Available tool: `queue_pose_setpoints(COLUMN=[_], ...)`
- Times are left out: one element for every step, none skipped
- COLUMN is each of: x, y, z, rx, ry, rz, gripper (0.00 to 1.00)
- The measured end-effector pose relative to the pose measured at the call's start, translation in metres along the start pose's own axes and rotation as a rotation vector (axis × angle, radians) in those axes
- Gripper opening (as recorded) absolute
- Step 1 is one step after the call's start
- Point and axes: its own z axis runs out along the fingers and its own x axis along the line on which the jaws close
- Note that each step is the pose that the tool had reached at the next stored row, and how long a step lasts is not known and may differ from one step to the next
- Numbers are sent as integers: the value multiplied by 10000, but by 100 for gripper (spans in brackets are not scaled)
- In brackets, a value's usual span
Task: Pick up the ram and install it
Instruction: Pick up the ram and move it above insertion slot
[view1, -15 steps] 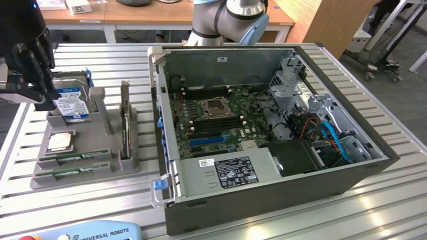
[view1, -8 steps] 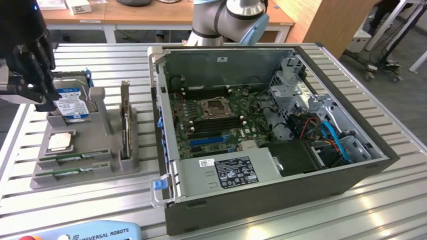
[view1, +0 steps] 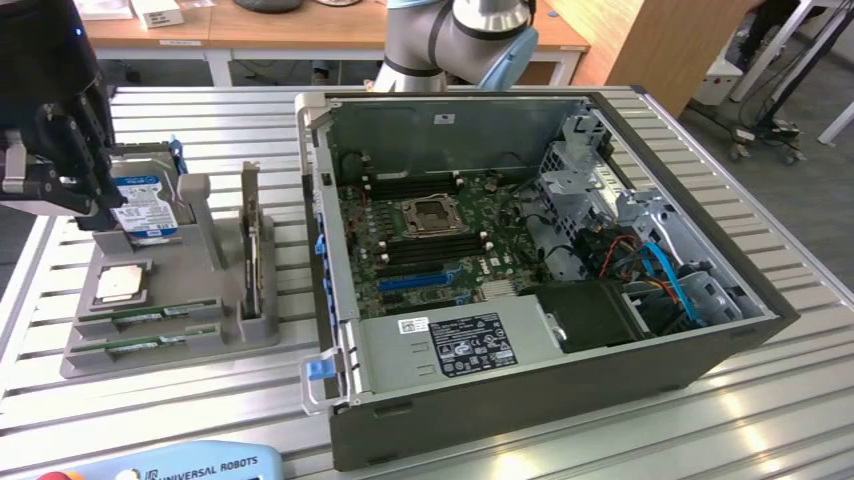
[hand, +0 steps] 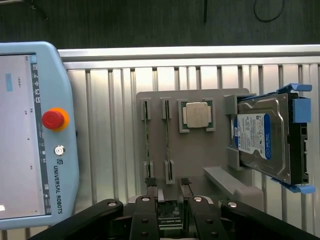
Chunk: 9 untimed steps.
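Approach judged in hand: claw (hand: 168, 189) held part open and empty over tray (hand: 200, 150), ram (hand: 167, 137) untouched in its slot beside its twin (hand: 145, 137); centring across its thin edge judged needed.

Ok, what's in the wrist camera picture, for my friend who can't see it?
The robot's open gripper hangs over a grey holder with two green ram sticks in slots, a silver processor chip and a blue-labelled hard drive. A Universal Robots teach pendant lies beside it on the slatted metal table.
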Motion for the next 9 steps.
queue_pose_setpoints(x=[1,1,2,3,3,4,5,6,7], y=[0,-1,-1,-2,-3,-4,-5,-6,-7], z=[13,25,38,52,68,85,104,124,141], rx=[0,-1,-2,-1,-1,-1,0,0,-1], ry=[0,0,1,1,1,1,0,0,1], rz=[0,0,1,0,0,0,0,0,0], gripper=[30,30,30,30,30,30,30,30,30])
